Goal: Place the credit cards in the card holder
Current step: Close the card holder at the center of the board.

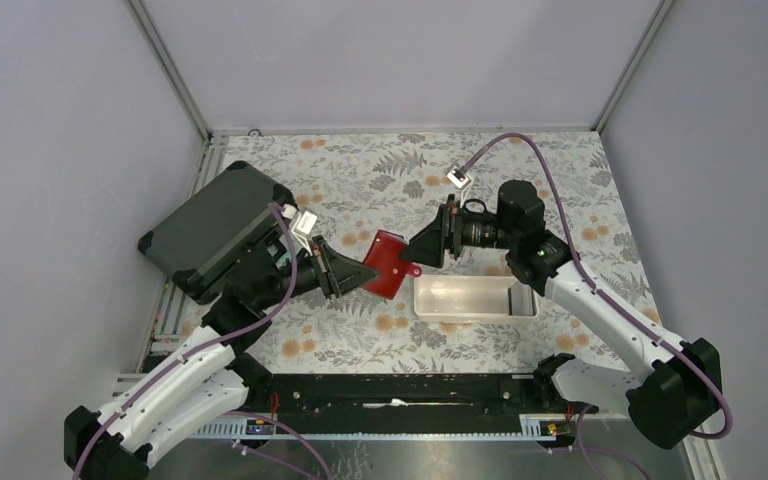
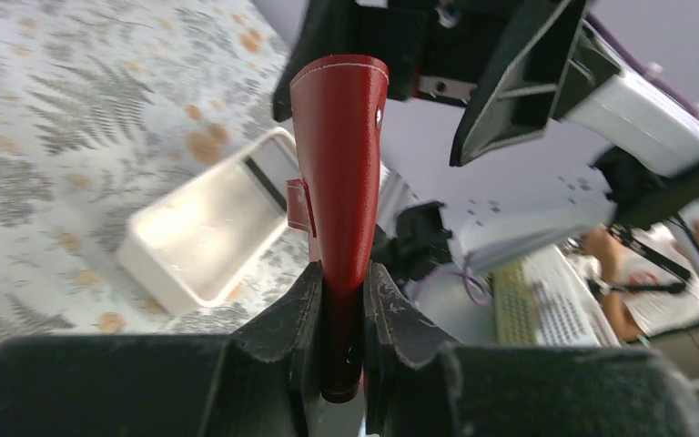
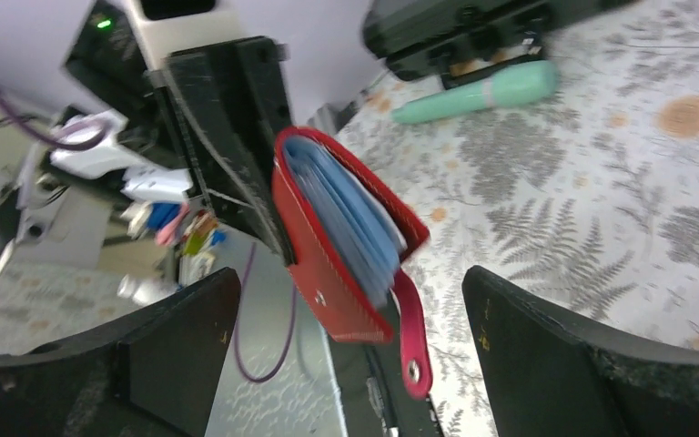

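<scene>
The card holder (image 1: 388,264), a small red folding wallet, hangs in the air above the middle of the table, and my left gripper (image 1: 358,275) is shut on its folded end. In the left wrist view the card holder (image 2: 341,164) stands up out of the left gripper (image 2: 344,291). My right gripper (image 1: 422,250) is open and faces the wallet's free end without touching it. In the right wrist view the card holder (image 3: 332,296) gapes between the wide fingers of the right gripper (image 3: 350,282). Light blue plastic sleeves (image 3: 350,223) sit inside it. Its snap strap (image 3: 412,337) dangles loose.
A long white tray (image 1: 475,315) lies just right of and below the wallet, seen also as the tray (image 2: 159,278) in the left wrist view. A big dark grey case (image 1: 215,230) stands at the left. A mint-green stick (image 3: 478,94) lies on the cloth near the case (image 3: 455,27).
</scene>
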`<state>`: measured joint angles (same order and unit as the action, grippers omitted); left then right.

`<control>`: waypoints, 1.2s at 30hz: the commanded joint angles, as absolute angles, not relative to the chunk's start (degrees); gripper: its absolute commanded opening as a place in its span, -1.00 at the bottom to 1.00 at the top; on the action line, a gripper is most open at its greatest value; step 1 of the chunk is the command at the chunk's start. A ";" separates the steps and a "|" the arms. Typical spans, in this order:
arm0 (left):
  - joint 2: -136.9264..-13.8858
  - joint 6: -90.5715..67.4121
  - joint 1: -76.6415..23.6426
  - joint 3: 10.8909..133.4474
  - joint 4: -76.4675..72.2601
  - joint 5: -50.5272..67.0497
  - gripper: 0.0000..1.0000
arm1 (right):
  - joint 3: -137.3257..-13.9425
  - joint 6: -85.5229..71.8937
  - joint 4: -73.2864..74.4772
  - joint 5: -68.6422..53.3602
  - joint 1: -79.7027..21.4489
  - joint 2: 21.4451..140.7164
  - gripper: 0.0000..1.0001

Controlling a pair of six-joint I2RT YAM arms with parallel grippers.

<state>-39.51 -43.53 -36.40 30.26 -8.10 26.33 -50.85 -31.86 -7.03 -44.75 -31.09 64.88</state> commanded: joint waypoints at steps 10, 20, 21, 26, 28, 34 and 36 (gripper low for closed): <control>-41.26 -56.75 -36.04 27.13 -33.60 42.38 -1.00 | -53.85 -28.16 -7.48 -59.81 -31.01 65.63 0.87; -41.66 -52.03 -36.01 29.44 -23.56 39.74 -0.66 | -50.49 -39.09 -21.44 -63.75 -31.03 65.28 -0.85; -41.59 -50.38 -36.03 29.89 -20.44 39.04 -0.27 | -51.07 -38.88 -19.99 -63.06 -31.00 65.39 -1.00; -42.24 -45.63 -36.04 31.91 -13.08 38.17 0.35 | -54.83 -36.67 -11.57 -61.21 -31.03 67.48 -1.00; -42.57 -45.12 -36.04 32.13 -12.75 38.60 0.40 | -55.90 -36.27 -9.02 -61.05 -30.96 68.43 -1.00; -44.17 -45.37 -36.19 32.23 -14.32 39.47 0.40 | -58.38 -34.28 -3.18 -61.25 -31.03 71.03 -1.00; -44.86 -45.45 -36.50 32.45 -14.96 39.67 0.38 | -58.82 -33.38 -1.85 -61.15 -31.03 71.56 -1.00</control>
